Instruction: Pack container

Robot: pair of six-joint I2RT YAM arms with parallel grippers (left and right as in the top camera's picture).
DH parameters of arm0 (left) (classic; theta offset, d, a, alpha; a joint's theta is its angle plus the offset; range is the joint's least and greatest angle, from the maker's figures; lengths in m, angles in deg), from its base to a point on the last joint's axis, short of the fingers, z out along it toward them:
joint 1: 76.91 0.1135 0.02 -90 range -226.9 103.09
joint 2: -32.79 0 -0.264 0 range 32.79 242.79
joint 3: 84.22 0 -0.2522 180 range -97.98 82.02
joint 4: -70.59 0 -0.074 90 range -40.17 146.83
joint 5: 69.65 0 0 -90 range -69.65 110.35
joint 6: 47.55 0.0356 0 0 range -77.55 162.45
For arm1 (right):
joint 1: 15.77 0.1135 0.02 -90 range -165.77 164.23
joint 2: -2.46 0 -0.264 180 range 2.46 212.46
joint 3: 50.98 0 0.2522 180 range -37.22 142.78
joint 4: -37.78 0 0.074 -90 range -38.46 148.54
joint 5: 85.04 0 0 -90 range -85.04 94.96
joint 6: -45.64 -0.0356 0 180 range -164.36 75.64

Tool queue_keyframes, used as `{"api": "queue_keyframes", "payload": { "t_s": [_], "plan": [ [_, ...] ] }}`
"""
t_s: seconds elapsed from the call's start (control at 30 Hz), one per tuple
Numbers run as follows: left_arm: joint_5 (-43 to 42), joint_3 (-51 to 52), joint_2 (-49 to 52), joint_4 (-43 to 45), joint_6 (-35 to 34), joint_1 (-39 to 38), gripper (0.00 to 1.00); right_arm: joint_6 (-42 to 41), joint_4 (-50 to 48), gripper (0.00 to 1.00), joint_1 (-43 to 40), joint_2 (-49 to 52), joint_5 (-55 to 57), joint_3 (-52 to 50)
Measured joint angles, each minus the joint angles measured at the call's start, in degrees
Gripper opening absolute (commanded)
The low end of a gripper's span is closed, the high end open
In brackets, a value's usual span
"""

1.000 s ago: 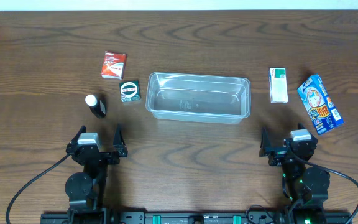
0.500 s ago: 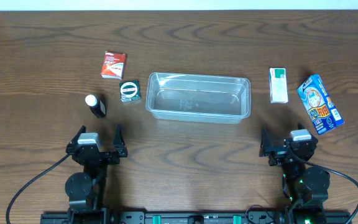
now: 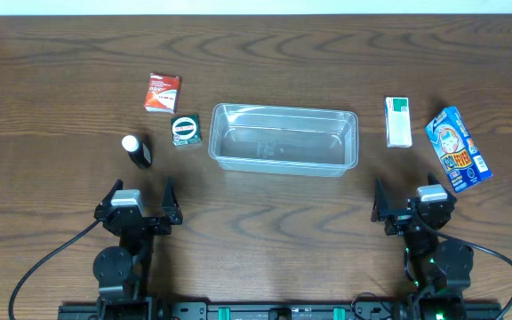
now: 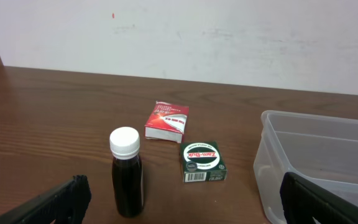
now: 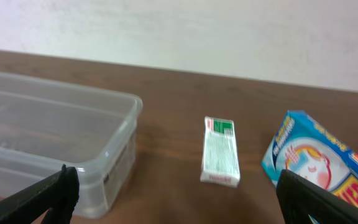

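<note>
The clear plastic container point(image 3: 283, 139) sits empty at the table's middle; it also shows in the left wrist view point(image 4: 319, 162) and the right wrist view point(image 5: 48, 140). Left of it lie a red box point(image 3: 162, 92), a green box point(image 3: 186, 130) and a dark bottle with a white cap point(image 3: 136, 151). Right of it lie a white-green box point(image 3: 398, 122) and a blue carton point(image 3: 457, 148). My left gripper point(image 3: 139, 203) is open and empty near the front edge. My right gripper point(image 3: 413, 203) is open and empty near the front edge.
The wooden table point(image 3: 265, 222) ends at a white wall at the back point(image 4: 197, 31). Both arm bases and their cables sit at the front edge.
The right gripper has shifted very slightly upward. Nothing else has moved.
</note>
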Motion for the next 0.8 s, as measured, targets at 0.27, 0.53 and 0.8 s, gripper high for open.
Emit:
{"api": "queue_keyframes", "payload": {
  "t_s": [0.27,0.53,0.8],
  "plan": [
    [0.0,0.0,0.0,0.0,0.0,0.0,0.98,-2.4,-2.8,0.99,0.0,0.0,-1.1,0.0],
    [0.0,0.0,0.0,0.0,0.0,0.0,0.98,-7.9,-1.1,0.99,0.0,6.0,-1.7,2.7],
    [0.0,0.0,0.0,0.0,0.0,0.0,0.98,-9.3,8.3,0.99,0.0,25.5,-3.3,22.7]
  ]
}}
